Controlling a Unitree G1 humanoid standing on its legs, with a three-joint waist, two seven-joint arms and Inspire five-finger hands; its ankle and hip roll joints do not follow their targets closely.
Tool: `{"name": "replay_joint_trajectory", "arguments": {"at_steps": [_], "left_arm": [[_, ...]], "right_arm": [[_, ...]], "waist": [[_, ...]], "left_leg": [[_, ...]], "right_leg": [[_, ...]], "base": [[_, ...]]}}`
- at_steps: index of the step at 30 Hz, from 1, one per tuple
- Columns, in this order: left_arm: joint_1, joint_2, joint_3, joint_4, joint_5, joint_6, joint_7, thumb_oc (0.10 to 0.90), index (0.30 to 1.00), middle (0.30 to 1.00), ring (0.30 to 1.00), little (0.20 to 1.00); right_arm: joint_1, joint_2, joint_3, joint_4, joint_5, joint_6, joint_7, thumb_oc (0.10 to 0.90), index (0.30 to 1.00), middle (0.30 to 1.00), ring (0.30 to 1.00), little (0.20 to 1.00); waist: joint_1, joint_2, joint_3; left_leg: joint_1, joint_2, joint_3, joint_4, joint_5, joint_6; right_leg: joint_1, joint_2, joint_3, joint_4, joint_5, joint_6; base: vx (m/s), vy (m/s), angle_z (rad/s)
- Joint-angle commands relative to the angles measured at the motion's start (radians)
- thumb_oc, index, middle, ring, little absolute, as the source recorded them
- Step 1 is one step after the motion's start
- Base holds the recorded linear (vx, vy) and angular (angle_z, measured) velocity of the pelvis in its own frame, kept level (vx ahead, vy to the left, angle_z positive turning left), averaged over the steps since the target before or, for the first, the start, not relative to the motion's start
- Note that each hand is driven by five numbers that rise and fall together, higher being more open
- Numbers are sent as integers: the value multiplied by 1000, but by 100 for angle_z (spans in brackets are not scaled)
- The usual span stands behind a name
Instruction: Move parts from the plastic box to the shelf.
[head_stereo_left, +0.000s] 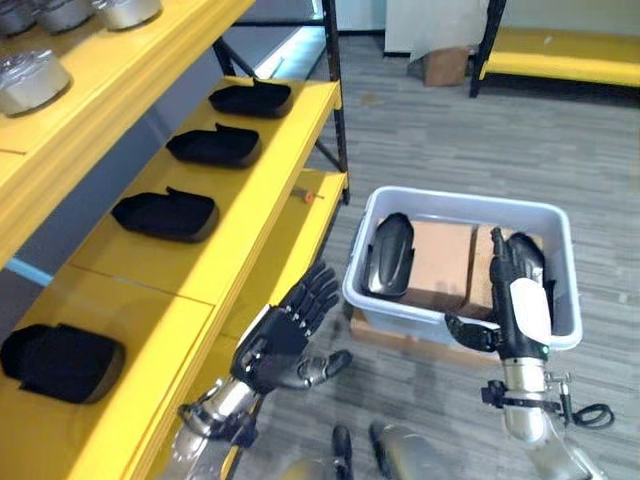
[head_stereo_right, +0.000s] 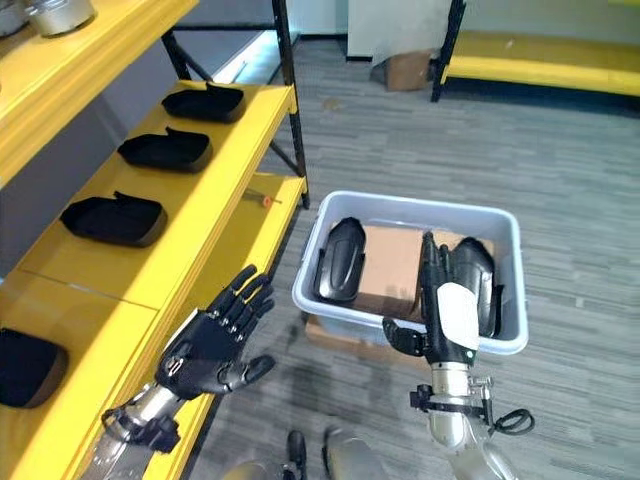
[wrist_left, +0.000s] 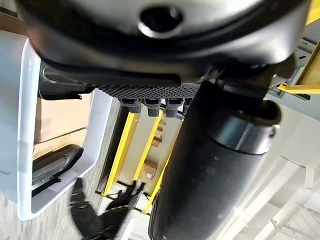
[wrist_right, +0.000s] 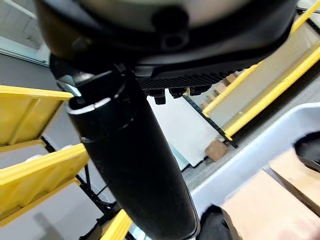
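A pale grey plastic box (head_stereo_left: 455, 203) stands on the floor to the right of the yellow shelf (head_stereo_left: 270, 190). Inside it, on brown cardboard (head_stereo_left: 440, 262), lie two black parts: one at the left (head_stereo_left: 390, 255) and one at the right (head_stereo_right: 475, 268). My right hand (head_stereo_left: 520, 305) hovers over the box's near right corner, fingers straight and pointing at the right part, holding nothing. My left hand (head_stereo_left: 280, 345) hangs open with spread fingers between the shelf edge and the box. Several black parts (head_stereo_left: 213, 146) lie in a row on the middle shelf board.
Silver cans (head_stereo_left: 30, 80) stand on the upper shelf board. A flat cardboard box (head_stereo_left: 400, 340) lies under the plastic box. Further back are another yellow rack (head_stereo_left: 560, 55) and a small carton (head_stereo_left: 445, 65). Grey floor spreads beyond the box.
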Motion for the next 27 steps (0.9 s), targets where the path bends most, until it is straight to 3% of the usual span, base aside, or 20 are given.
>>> {"name": "replay_joint_trajectory", "arguments": {"at_steps": [1,5,7,8,10,11,14,15,16,17,18,20,22,27], "left_arm": [[-95,-25,44,-77,-21,-130,-36,900,1000,1000,1000,1000],[-122,-21,45,-69,-15,-114,-29,900,1000,1000,1000,1000],[-128,-22,49,-62,-11,-105,-31,900,1000,1000,1000,1000],[-135,-25,56,-55,-14,-93,-32,900,1000,1000,1000,1000],[-138,-27,60,-48,-14,-88,-34,900,1000,1000,1000,1000],[-143,-36,66,-49,3,-76,-20,900,1000,1000,1000,1000],[-154,-39,65,-50,23,-74,12,900,1000,1000,1000,1000],[-161,-37,65,-44,20,-78,17,900,1000,1000,1000,1000],[-164,-36,66,-42,18,-78,16,900,1000,1000,1000,1000],[-161,-31,73,-49,13,-72,21,900,1000,1000,1000,1000],[-160,-31,73,-49,13,-72,21,900,1000,1000,1000,1000],[-142,-29,79,-48,8,-76,15,900,1000,1000,1000,1000],[-128,-29,77,-50,20,-82,14,900,1000,1000,1000,1000],[-115,-21,63,-82,22,-89,48,900,1000,1000,1000,1000]], "right_arm": [[-50,-51,-55,-119,-6,-70,-2,900,1000,1000,1000,1000],[-57,-44,-47,-106,-33,-40,0,900,1000,1000,1000,1000],[-63,-38,-45,-99,-32,-19,9,900,1000,1000,1000,1000],[-76,-27,-36,-80,-42,4,0,900,1000,1000,1000,1000],[-87,-17,-29,-64,-52,16,-11,900,1000,1000,1000,1000],[-113,8,-25,-24,-69,35,-38,900,1000,1000,1000,1000],[-146,30,-29,32,-79,19,-59,900,1000,1000,1000,1000],[-159,27,-34,40,-68,21,-55,900,1000,1000,1000,1000],[-162,26,-36,41,-65,25,-54,900,1000,1000,1000,1000],[-173,21,-34,33,-66,40,-44,900,1000,1000,1000,1000],[-173,21,-34,33,-66,41,-44,900,1000,1000,1000,1000],[-189,30,-18,33,-77,64,-36,900,1000,1000,1000,1000],[-198,45,-3,42,-93,77,-33,900,1000,1000,1000,1000],[-200,10,5,62,-76,78,14,900,1000,1000,1000,1000]], "waist": [[-19,-12,-51],[-21,-27,-72],[-21,-33,-74],[-16,-35,-70],[-11,-37,-67],[5,-33,-59],[18,-31,-55],[16,-29,-55],[14,-25,-50],[9,-29,-54],[9,-27,-51],[8,-32,-57],[13,-35,-59],[26,-48,-81]], "left_leg": [[-68,-6,-18,-145,73,-10],[-15,10,20,-150,29,24],[1,11,28,-151,21,31],[25,17,37,-156,9,43],[39,20,44,-158,2,50],[63,32,66,-151,-15,55],[88,50,105,-152,-25,48],[105,63,113,-164,-28,38],[116,70,113,-170,-29,35],[138,78,119,-192,-32,28],[143,80,120,-195,-31,28],[183,102,137,-230,-30,14],[217,122,154,-255,-29,4],[235,185,169,-274,-8,-39]], "right_leg": [[205,13,2,-278,71,78],[177,12,-72,-155,-5,73],[158,15,-94,-106,-12,76],[107,5,-133,19,15,99],[74,-5,-160,110,27,115],[10,-58,-223,243,53,146],[0,-156,-264,131,67,166],[18,-190,-255,-17,75,168],[35,-194,-255,-58,85,170],[42,-221,-239,-181,138,193],[50,-219,-239,-191,144,193],[31,-251,-232,-271,231,223],[21,-262,-242,-294,267,236],[87,-239,-297,-350,233,215]], "base": [[329,163,-36],[220,91,-16],[135,29,-16],[91,12,-21],[87,4,-16],[85,-35,-23],[69,-103,-58],[78,-158,-52],[114,-213,-35],[78,-126,-31],[113,-186,-32],[125,-255,-25],[150,-409,-12],[97,-379,-6]]}}
